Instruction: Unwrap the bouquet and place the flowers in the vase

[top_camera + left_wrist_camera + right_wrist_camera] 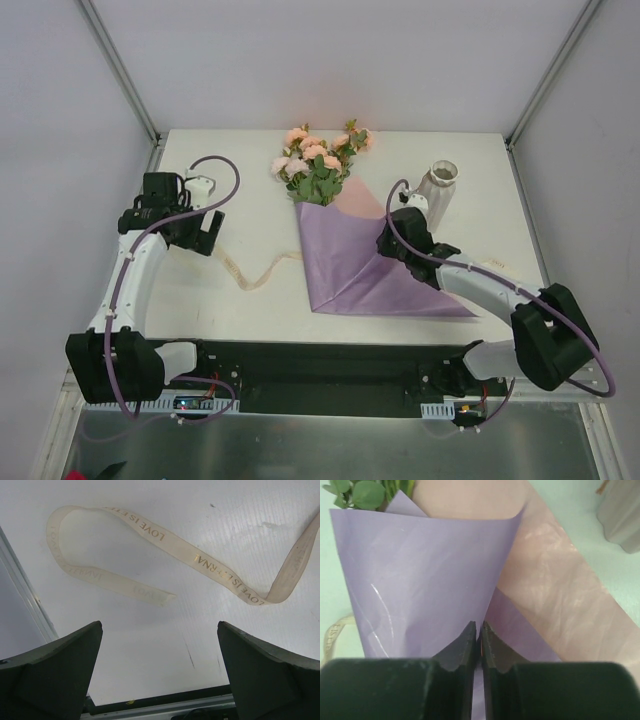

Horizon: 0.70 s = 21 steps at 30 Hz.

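The bouquet of peach-pink roses with green leaves [318, 165] lies flat in the middle of the white desk [200, 300], with its blooms pointing to the far side. Its cone of thin paper, purple outside and pink inside [365, 265], lies partly open. The cream ribbon with gold letters [210, 567] lies loose on the desk, off the bouquet. The small off-white ribbed vase [441, 186] stands near the paper, on the right.

Your right end effector [479, 630] is pinched almost closed on the edge of a purple flap of the paper cone. Your left end effector [159, 627] hangs wide open over the ribbon and holds nothing.

The paper looks light, thin and smooth. I think it will bend and slide, and it may tear if you tug hard, so pull the flap slowly. The roses look light too, and their soft blooms would squash easily. Their stems are hidden in the paper. Once they show, take hold of the stems below the leaves, never the blooms. The vase has a narrow neck and may tip, so go gently beside it.
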Tool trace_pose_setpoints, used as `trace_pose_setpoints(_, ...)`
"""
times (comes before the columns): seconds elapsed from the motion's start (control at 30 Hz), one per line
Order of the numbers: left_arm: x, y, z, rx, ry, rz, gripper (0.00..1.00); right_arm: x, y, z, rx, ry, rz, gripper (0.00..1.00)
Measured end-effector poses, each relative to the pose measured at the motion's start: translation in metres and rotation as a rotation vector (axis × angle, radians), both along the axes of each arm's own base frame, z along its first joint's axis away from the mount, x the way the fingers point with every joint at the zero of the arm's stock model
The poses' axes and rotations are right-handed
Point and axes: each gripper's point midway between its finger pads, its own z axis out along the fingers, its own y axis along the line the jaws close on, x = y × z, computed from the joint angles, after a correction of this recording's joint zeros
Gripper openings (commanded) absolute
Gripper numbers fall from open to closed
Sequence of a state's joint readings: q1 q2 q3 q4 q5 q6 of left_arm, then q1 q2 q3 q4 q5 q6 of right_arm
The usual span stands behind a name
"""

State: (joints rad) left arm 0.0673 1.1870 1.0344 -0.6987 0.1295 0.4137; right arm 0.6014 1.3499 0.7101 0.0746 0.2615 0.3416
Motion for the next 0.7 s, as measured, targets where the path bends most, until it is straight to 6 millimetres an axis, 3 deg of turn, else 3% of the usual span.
trace_pose_setpoints(0.13,0.006,0.0,0.02,-0.007,-0.041,0.014,0.99,0.003,0.011,0.017,0.033,-0.025,0.034,0.05)
trace_pose_setpoints(0.17,0.008,-0.001,0.027,-0.014,-0.06,0.023,0.99,0.004,0.016,0.025,0.042,-0.036,0.049,0.01)
trace_pose_setpoints(0.27,0.01,-0.002,0.043,-0.025,-0.109,0.04,0.99,0.004,0.043,0.05,0.075,-0.074,0.113,0.01)
trace_pose_setpoints(0.47,0.006,0.002,0.065,-0.024,-0.172,0.094,0.99,-0.01,0.135,0.108,0.169,-0.152,0.319,0.0)
trace_pose_setpoints(0.7,0.001,0.03,0.092,0.089,-0.274,0.219,0.99,-0.038,0.25,0.122,0.223,-0.132,0.553,0.0)
